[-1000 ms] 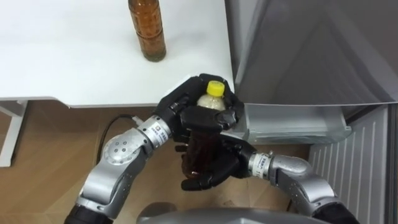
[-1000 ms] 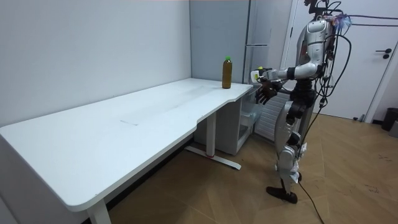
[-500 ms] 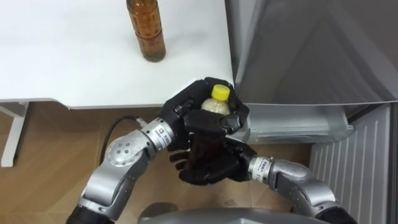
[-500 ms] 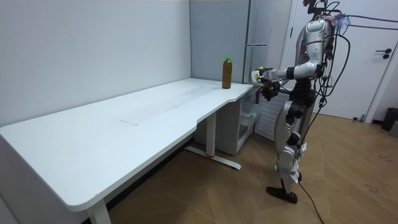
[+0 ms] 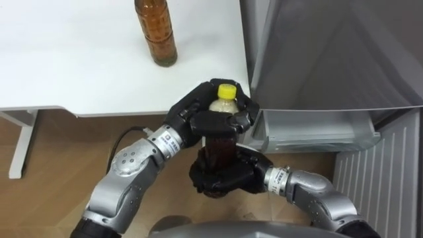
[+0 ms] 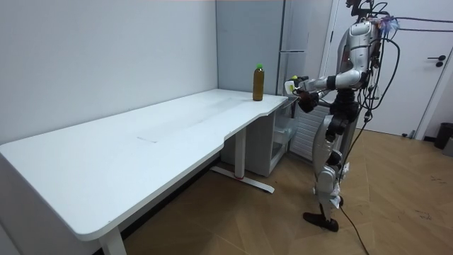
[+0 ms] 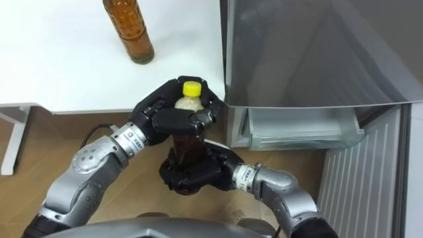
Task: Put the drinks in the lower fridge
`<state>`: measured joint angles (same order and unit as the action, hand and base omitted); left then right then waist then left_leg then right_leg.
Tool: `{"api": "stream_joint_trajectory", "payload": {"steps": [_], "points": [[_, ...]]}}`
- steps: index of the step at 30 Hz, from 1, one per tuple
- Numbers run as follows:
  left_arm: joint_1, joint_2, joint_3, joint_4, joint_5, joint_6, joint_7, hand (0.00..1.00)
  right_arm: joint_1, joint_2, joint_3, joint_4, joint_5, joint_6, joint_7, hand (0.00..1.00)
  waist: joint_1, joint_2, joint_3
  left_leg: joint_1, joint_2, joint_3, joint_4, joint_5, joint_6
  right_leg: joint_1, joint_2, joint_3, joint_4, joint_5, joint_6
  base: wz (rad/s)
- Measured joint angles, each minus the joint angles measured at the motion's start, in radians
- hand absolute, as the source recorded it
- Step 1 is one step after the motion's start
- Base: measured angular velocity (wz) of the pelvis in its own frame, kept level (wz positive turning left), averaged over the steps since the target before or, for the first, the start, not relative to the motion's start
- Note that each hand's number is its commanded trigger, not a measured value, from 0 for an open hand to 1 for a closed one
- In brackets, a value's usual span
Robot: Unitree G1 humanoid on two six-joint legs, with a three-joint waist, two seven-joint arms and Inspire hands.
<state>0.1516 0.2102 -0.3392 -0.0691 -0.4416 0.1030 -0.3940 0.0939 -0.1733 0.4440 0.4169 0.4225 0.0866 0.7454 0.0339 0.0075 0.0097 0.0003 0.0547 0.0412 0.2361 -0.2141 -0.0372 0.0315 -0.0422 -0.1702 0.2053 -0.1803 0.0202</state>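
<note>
L hand (image 5: pixel 188 114) + R hand (image 5: pixel 223 180) clasp bottle (image 5: pixel 219 147); room view: 2nd bottle (image 6: pixel 259 83) green-capped.

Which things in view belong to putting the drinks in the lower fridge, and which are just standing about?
Belong to the job:
held bottle, gripped by the left hand and the right hand
second bottle, standing upright
fridge with its lower drawer

Just standing about:
table, under the second bottle
door, in the room view
</note>
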Motion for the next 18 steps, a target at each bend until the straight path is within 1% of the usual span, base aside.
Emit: {"api": "stream_joint_trajectory", "payload": {"steps": [4,5,6,9,12,16,18], "points": [[-0.001,0.0,0.003,0.0,0.0,0.0,0.002,0.0,0.0,0.0,0.004,0.0,0.013,0.0,0.0,1.0,0.0,-0.003,0.0013,-0.001,0.0,-0.001,0.0,0.0,0.0,0.0,0.0,-0.001,0.0,0.0,0.0,0.0],[-0.003,0.0,0.004,-0.001,0.0,-0.003,0.013,0.0,0.001,0.0,0.009,0.0,0.027,0.0,0.0,1.0,0.0,-0.007,0.0034,0.001,0.0,-0.001,0.0,0.0,0.0,0.001,0.0,0.0,0.0,0.0,0.0,0.0],[-0.004,0.0,0.004,-0.001,0.0,-0.012,0.02,0.0,0.002,0.0,0.018,0.0,0.049,0.0,0.0,1.0,0.001,-0.011,0.0054,0.002,0.0,0.0,0.0,0.0,0.0,0.002,0.0,0.0,-0.001,0.0,0.0,0.0],[-0.004,0.0,0.003,-0.002,0.0,-0.041,0.022,0.0,0.004,0.002,0.037,0.0,0.116,0.0,0.0,1.0,0.001,-0.025,0.0059,0.002,-0.001,0.003,0.0,0.0,0.0,0.002,-0.001,0.002,-0.004,0.0,0.0,0.0],[-0.005,0.0,0.003,-0.002,-0.001,-0.063,0.03,0.0,0.004,0.002,0.052,0.0,0.166,0.0,0.007,1.0,0.002,-0.035,0.0064,0.001,-0.001,0.003,0.0,0.0,0.0,0.002,-0.001,0.003,-0.004,0.0,0.0,0.0],[-0.01,0.0,0.004,-0.014,-0.003,-0.069,0.034,0.0,0.003,0.002,0.058,0.0,0.204,0.0,0.017,1.0,0.001,-0.034,0.0061,-0.001,0.0,0.002,0.0,0.0,0.0,0.001,0.0,0.003,-0.004,0.0,0.0,0.0],[-0.015,0.0,0.005,-0.026,-0.005,-0.07,0.038,0.0,0.002,0.001,0.056,-0.001,0.212,-0.009,0.023,1.0,0.002,-0.032,0.0057,-0.001,0.0,0.002,0.0,0.0,0.0,0.001,0.0,0.004,-0.004,0.0,0.0,0.0]]}}
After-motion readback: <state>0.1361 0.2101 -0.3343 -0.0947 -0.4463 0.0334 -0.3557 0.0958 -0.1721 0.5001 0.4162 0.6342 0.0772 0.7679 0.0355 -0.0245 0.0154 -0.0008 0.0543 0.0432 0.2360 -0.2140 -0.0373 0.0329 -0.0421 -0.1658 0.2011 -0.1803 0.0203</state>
